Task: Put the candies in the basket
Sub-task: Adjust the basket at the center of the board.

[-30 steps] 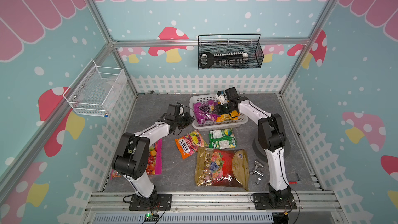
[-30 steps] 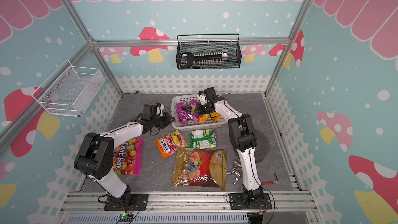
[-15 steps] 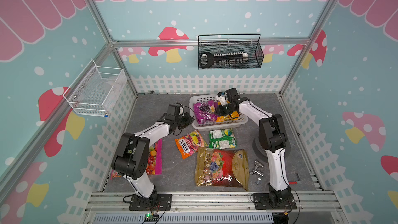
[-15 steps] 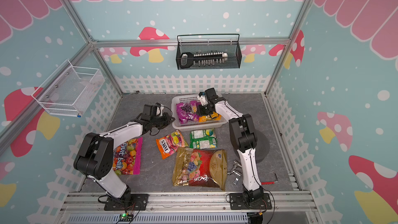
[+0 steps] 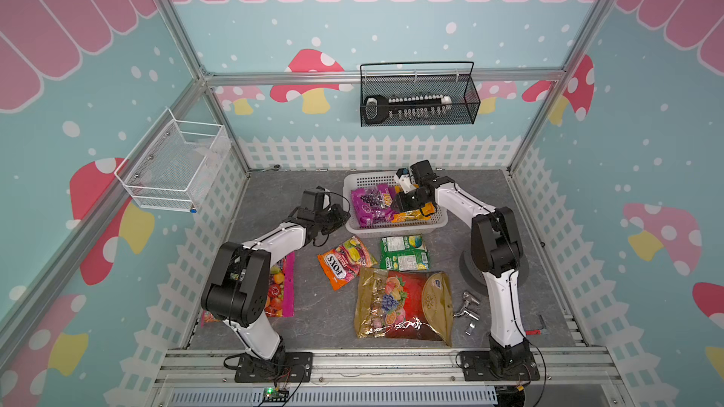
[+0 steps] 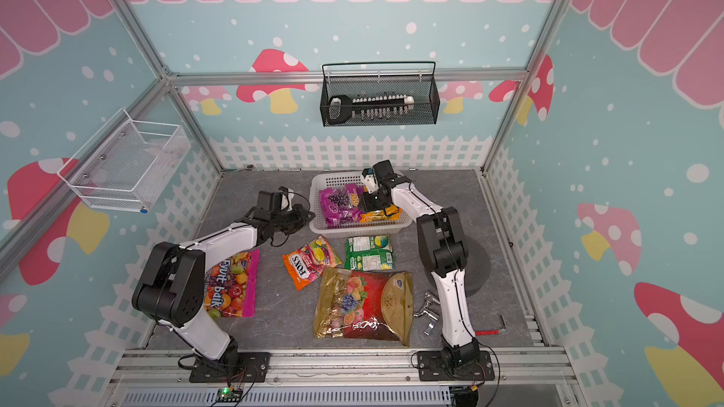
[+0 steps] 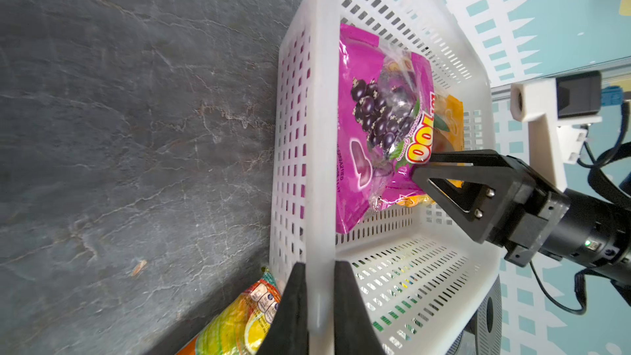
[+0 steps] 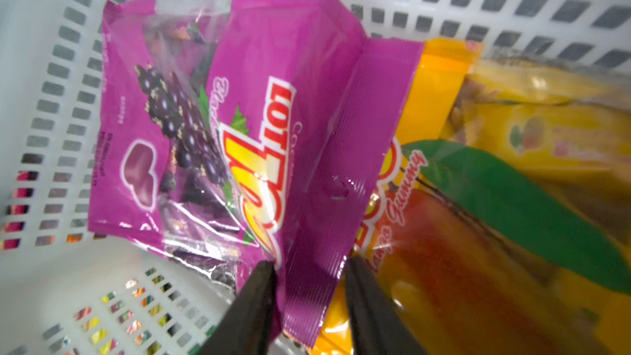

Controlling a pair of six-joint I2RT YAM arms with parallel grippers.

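Just below frame centre, the left gripper (image 5: 341, 216) clamped the basket (image 5: 395, 231) rim while the right gripper (image 5: 397, 205) gaped astride the crimped seam, likeliest hold on the limp, slippery purple bag (image 5: 370, 205).

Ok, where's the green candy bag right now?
In a top view the green bag lies on the table just outside the near wall of the basket, right of the orange FOX'S bag.

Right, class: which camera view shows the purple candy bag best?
The right wrist view: the purple bag is close, print legible. The left wrist view shows it smaller, in the basket; in both top views the bag is tiny.
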